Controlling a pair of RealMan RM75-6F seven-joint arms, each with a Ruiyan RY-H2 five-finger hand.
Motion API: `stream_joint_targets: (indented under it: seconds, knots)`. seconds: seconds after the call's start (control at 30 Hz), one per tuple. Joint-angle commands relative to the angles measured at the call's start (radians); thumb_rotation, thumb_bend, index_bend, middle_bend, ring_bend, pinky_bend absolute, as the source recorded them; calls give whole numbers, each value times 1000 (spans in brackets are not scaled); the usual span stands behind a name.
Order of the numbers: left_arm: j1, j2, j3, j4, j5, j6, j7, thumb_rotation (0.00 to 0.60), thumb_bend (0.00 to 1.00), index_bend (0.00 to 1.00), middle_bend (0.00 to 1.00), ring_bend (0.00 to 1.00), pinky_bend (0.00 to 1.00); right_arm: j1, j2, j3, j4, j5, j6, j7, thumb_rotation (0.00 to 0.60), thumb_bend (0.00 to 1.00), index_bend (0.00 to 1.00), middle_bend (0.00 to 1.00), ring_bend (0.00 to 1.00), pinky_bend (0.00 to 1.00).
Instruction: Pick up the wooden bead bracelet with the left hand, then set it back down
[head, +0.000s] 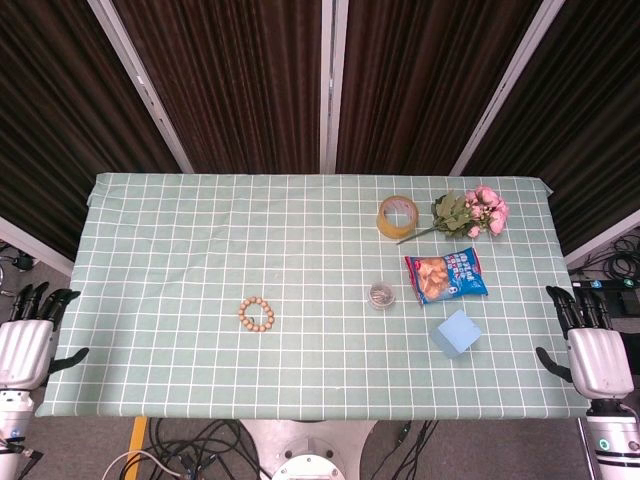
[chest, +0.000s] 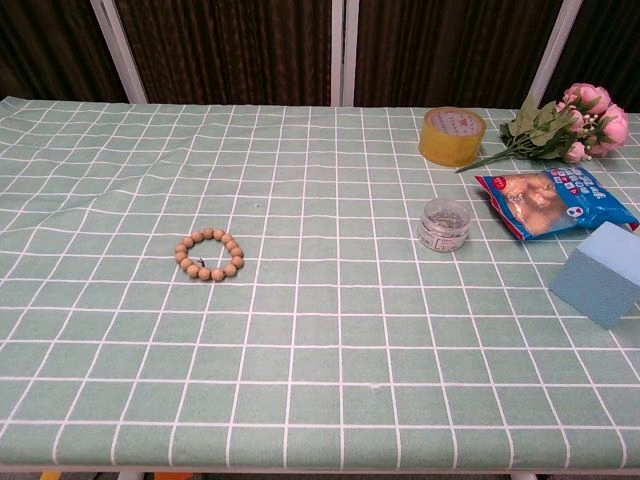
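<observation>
The wooden bead bracelet (head: 256, 314) (chest: 209, 254) lies flat on the green checked tablecloth (head: 200, 250), left of the table's middle. My left hand (head: 28, 340) hangs off the table's left edge, well away from the bracelet, fingers apart and holding nothing. My right hand (head: 592, 345) sits off the right edge, fingers apart and empty too. Neither hand appears in the chest view.
On the right half stand a roll of yellow tape (head: 398, 216) (chest: 452, 135), pink flowers (head: 472, 212) (chest: 570, 122), a blue snack bag (head: 446, 276) (chest: 552, 201), a small clear round jar (head: 381, 295) (chest: 444, 224) and a light blue block (head: 455, 333) (chest: 598, 274).
</observation>
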Motion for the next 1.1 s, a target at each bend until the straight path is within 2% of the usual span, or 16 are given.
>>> stream_joint_targets:
  seconds: [0.03,0.33,0.5,0.67,0.77,0.93,1.1]
  knots:
    - [0,-5,0,4,-1,-1,-2,600,0,195,181,46,35,0,2,1,-1,-1,1,6,600,120,0,111,0,0]
    - [-7,-18,3,5,16,-3,-11,600,0,213,199,46,37,-3,19,8,-10,-14,23,28,600,118,0,112,0,0]
    - [-66,-33,0,7,110,-24,-54,600,22,272,266,65,44,-2,55,23,-30,-28,49,32,600,115,0,112,0,0]
    - [-198,-74,-23,80,272,-56,-161,600,75,361,361,138,55,3,86,37,-54,-39,64,17,600,113,0,111,0,0]
    - [-294,-113,-32,140,336,-117,-204,600,93,389,389,164,64,4,96,39,-64,-38,64,16,600,113,0,111,0,0]
    - [-437,-203,-30,228,401,-235,-219,600,94,391,389,164,64,4,101,34,-73,-29,51,16,600,112,0,110,0,0]
    - [-549,-307,4,326,440,-358,-195,600,95,390,389,164,64,1,102,33,-80,-17,48,11,600,112,0,109,0,0]
